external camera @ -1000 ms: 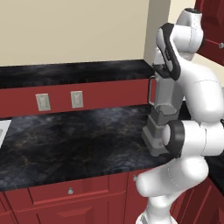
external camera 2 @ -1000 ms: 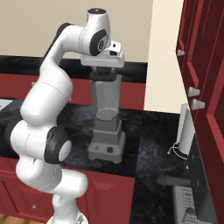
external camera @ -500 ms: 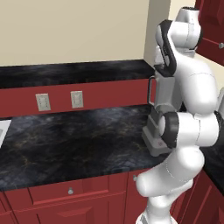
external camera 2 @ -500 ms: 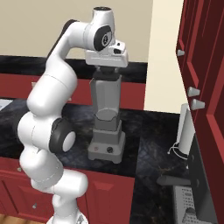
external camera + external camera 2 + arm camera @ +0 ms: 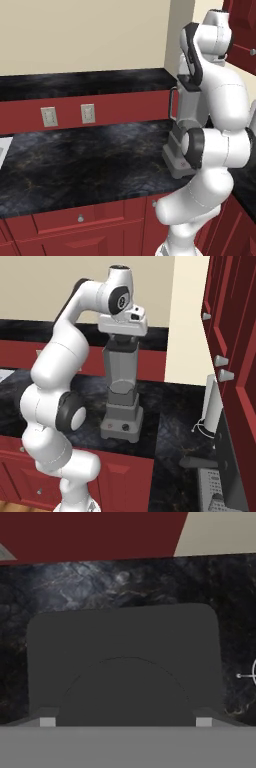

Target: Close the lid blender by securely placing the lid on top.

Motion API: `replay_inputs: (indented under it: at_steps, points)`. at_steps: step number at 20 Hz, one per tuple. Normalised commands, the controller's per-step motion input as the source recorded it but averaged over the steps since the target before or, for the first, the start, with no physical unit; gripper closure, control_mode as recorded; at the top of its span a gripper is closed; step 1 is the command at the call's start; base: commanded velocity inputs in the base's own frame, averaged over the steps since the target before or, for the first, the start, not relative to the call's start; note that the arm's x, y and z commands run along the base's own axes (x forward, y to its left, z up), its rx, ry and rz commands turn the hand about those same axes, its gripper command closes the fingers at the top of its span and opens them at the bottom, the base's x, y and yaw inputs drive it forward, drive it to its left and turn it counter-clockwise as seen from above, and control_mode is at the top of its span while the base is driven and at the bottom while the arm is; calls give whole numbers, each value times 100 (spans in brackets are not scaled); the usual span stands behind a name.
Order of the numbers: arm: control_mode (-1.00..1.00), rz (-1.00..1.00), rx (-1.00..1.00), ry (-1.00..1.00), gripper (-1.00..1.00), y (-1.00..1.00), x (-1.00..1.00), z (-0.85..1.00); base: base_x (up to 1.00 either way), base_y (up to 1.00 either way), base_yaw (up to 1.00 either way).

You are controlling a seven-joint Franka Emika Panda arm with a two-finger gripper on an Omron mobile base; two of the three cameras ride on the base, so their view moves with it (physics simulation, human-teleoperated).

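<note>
Gripper [image 5: 123, 336]: directly above the blender's jar, hand pointing straight down. Whether the jaws are spread or closed cannot be told; the fingers are hidden behind the hand in both base views and do not read clearly in the hand view.
Lid [image 5: 124, 662]: dark square cap with a raised round centre, seen from straight above in the hand view, just under the hand. In the right base view it reads as the dark band [image 5: 120, 344] between the hand and the jar's mouth. Whether it is fully seated or a hair above the rim cannot be told.
Blender [image 5: 121, 391]: grey tapered jar on a squat square base with a red mark and dark knob, upright on the counter; its handle shows on the left side in the left base view [image 5: 186, 112].
Counter [image 5: 80, 160]: black marbled top over red drawers.
White object on a wire stand [image 5: 212, 408]: well right of the blender, against the red cabinet.
Wall outlets [image 5: 87, 113]: two, on the red backsplash, well left of the blender.
Task progress: judged near its end. The lid appears aligned over the jar's mouth. Left to do, as judged: press it home if needed, release, lift away.
</note>
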Motion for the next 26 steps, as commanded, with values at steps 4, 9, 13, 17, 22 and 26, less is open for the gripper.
replay_inputs:
  at_steps: [4,9,13,17,22,26]
  points:
    - [-100,0,0,0,100,6,-13,-17,0,0,0]
    - [-100,0,0,5,100,0,-15,0,0,0,0]
    - [-100,0,0,19,100,0,-26,0,0,0,0]
    - [-100,0,0,12,100,0,-36,-4,0,0,0]
    - [-100,0,0,18,100,0,-12,-28,0,0,0]
    - [-100,0,0,12,100,2,-12,-47,0,0,0]
